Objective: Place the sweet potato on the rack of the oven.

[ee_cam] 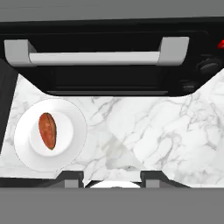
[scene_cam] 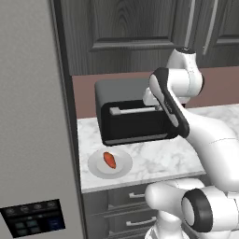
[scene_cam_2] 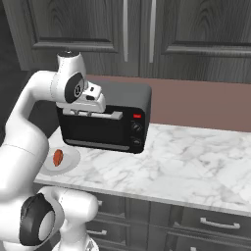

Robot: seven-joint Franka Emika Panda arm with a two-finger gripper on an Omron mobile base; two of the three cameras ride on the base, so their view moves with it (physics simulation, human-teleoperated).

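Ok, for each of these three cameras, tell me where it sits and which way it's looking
Left base view: behind the arm on its left, looking forward and down at the marble counter, the black toaster oven and the sweet potato on its white plate; the white arm rises from the lower right.
Right base view: behind on the right, same counter; the arm rises from the lower left.
Hand view: on the hand, looking down at the counter in front of the toaster oven's handle; the gripper fingertips show at the bottom.
Shared: all three show potato, plate and toaster oven.
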